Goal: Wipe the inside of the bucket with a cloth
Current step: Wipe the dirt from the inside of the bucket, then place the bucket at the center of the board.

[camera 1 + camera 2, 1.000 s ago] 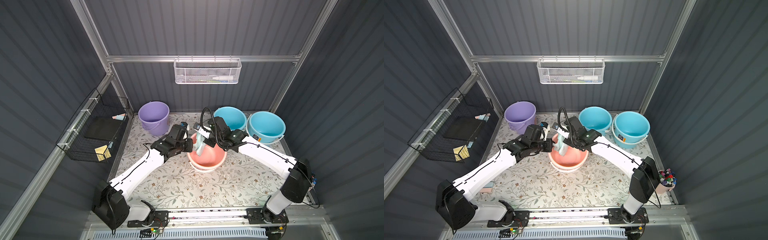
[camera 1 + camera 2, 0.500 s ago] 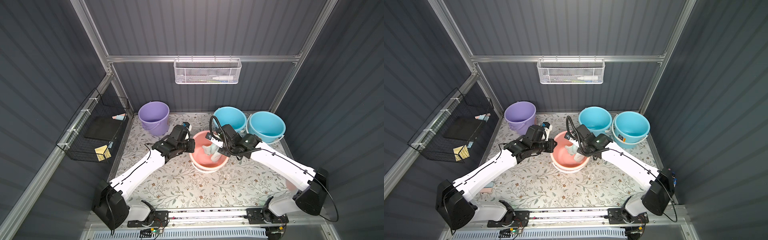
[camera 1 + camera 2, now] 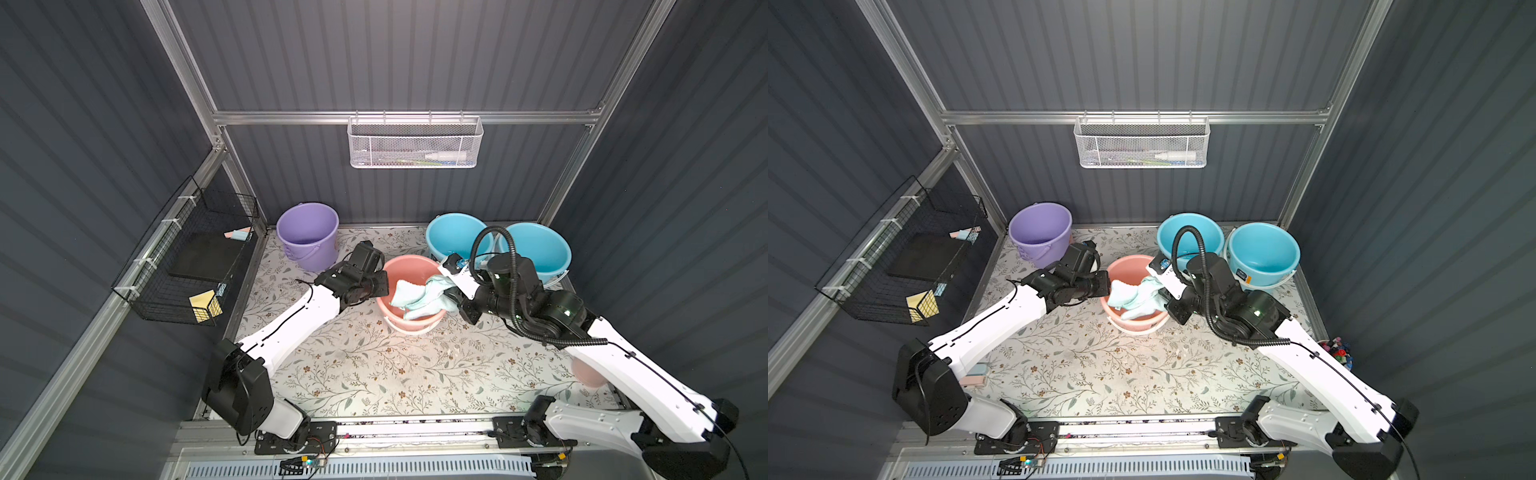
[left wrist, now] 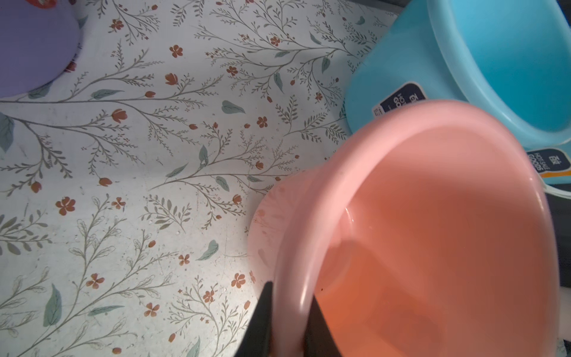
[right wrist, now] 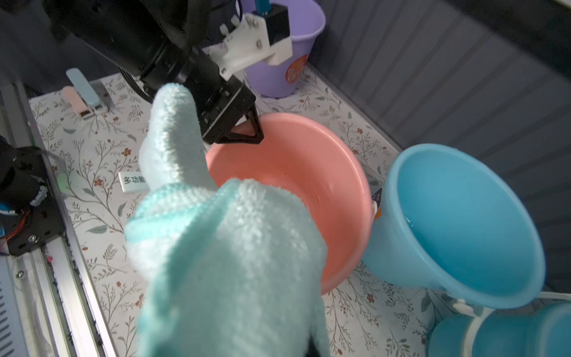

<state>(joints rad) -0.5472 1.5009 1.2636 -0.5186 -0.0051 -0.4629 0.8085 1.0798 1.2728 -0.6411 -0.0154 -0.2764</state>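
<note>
**Both arms meet at the pink bucket, cloth held above its mouth**

The floral-patterned table [image 3: 374, 365] fills the lower middle of both top views. Two white arms cross it from the bottom edge. The left arm [image 3: 291, 324] slopes up and rightward from the lower left. The right arm [image 3: 623, 365] slopes up and leftward from the lower right corner, with a black hose looped above its wrist. Their wrists face each other across the pink bucket [image 3: 407, 266] at centre frame.

Along the back wall a purple bucket [image 3: 309, 253] stands to the upper left of the pink one. A blue bucket [image 3: 455, 237] sits just beside the pink one on the upper right, with a second blue bucket [image 3: 536, 249] further right, behind the right wrist. A white wire basket [image 3: 415, 143] hangs from the rail at upper centre, and a black wire basket [image 3: 187, 257] is fixed to the wall at the left.

The cloth [image 3: 419, 293], pale aqua and rumpled, is in the air above the pink bucket's mouth. It hangs from the right gripper [image 3: 453, 297], which is closed on one end of it. In the right wrist view the cloth fills the lower middle of the frame and hides that gripper's fingers.

At the bottom centre of the left wrist view, the left gripper [image 4: 290, 292] is pinched on the bucket's rim. One of its black fingers [image 4: 262, 324] is outside the wall and the other is inside.
</note>
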